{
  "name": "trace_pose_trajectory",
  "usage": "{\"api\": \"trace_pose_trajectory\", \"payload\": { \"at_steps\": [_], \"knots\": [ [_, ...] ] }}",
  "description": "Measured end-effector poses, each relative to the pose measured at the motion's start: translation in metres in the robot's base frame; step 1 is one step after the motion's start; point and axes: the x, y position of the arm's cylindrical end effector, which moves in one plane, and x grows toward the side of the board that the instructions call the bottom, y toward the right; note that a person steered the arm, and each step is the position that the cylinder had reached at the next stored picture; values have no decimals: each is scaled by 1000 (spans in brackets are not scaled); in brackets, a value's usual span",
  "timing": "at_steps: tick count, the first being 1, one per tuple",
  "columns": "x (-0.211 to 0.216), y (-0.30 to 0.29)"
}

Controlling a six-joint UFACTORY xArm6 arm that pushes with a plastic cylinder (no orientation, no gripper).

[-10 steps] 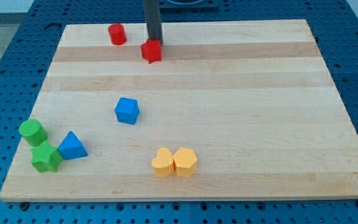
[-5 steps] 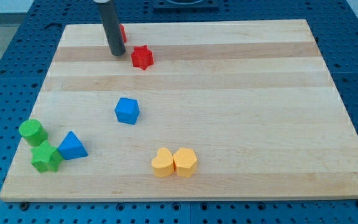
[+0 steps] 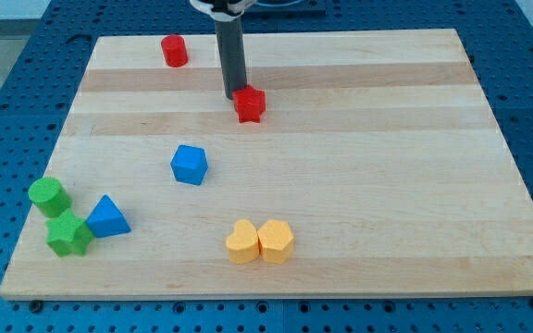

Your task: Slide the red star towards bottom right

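Note:
The red star [image 3: 250, 104] lies on the wooden board [image 3: 368, 157], a little left of centre in the upper part. My tip [image 3: 234, 96] stands right at the star's upper left edge, touching or nearly touching it. The dark rod rises from there out of the view's top.
A red cylinder [image 3: 174, 50] stands near the top left. A blue cube [image 3: 190, 165] sits left of centre. A green cylinder [image 3: 48, 196], a green star [image 3: 68, 234] and a blue triangle [image 3: 107, 217] cluster at the bottom left. Two yellow blocks [image 3: 260, 241] sit side by side at the bottom centre.
My tip swung from the red cylinder's side over to the star's upper left. The red star has slid towards the lower right, and the red cylinder shows fully again.

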Motion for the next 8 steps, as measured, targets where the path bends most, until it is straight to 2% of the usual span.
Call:
{"api": "trace_pose_trajectory", "payload": {
  "at_steps": [1,4,6,8],
  "knots": [
    [9,13],
    [79,44],
    [132,38],
    [154,82]
  ]
}}
